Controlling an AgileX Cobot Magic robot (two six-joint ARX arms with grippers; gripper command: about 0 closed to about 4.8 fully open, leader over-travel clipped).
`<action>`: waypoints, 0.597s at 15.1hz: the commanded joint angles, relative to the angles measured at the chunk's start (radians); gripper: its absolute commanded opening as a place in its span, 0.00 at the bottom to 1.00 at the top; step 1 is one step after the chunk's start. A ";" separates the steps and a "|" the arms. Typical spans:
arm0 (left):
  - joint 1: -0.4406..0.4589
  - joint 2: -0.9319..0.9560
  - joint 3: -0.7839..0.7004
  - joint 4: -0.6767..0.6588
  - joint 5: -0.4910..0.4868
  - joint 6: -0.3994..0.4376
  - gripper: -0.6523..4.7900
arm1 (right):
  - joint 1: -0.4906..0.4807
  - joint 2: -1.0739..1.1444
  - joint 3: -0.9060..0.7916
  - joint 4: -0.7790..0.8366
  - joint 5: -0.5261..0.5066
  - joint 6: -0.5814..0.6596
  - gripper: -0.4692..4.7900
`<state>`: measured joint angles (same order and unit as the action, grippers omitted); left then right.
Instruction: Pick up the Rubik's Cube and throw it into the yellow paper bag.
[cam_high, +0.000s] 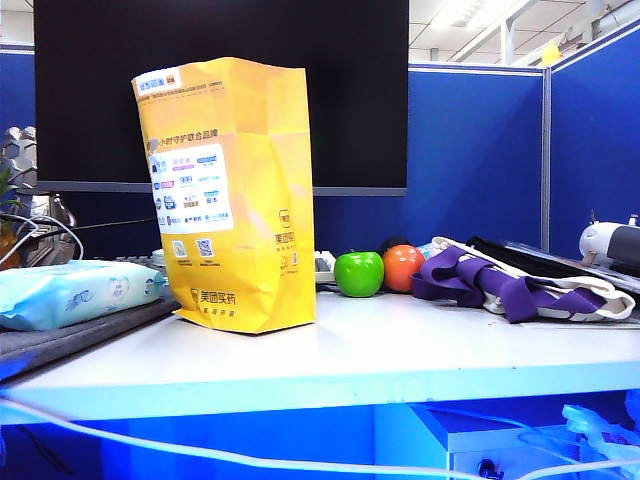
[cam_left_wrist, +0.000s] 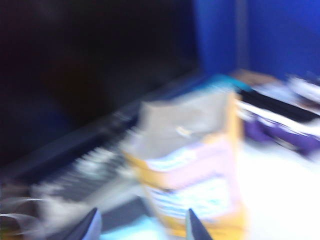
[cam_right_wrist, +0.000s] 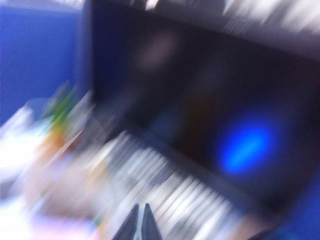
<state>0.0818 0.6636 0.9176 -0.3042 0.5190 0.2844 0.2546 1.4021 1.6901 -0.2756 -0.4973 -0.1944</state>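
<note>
The yellow paper bag (cam_high: 235, 200) stands upright on the white table (cam_high: 400, 355), left of centre. No Rubik's Cube shows in any view. Neither arm appears in the exterior view. The blurred left wrist view looks down on the bag (cam_left_wrist: 192, 165) and its open mouth. My left gripper (cam_left_wrist: 144, 226) hangs above and short of the bag, its two fingertips (cam_left_wrist: 92, 225) partway apart with nothing between them. In the blurred right wrist view my right gripper (cam_right_wrist: 140, 222) is shut, tips nearly touching and holding nothing, over a keyboard (cam_right_wrist: 165, 190).
A green apple (cam_high: 359, 274) and an orange ball (cam_high: 403, 268) sit behind the bag's right side. A purple-and-white cloth bag (cam_high: 510, 280) lies at right. A pale-blue wipes pack (cam_high: 70, 292) lies at left. A dark monitor (cam_high: 350, 90) stands behind.
</note>
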 joint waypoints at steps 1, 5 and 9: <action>0.029 -0.064 -0.079 0.006 -0.037 0.014 0.55 | 0.000 -0.286 -0.491 0.488 0.075 0.100 0.08; 0.042 -0.085 -0.280 0.087 -0.024 -0.038 0.55 | 0.000 -0.413 -1.054 0.910 0.134 0.214 0.08; 0.042 -0.079 -0.328 0.090 -0.171 -0.100 0.53 | -0.001 -0.280 -1.158 0.871 0.188 0.231 0.08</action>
<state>0.1238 0.5838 0.5869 -0.2031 0.3843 0.2188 0.2531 1.1110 0.5282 0.6086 -0.3084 0.0238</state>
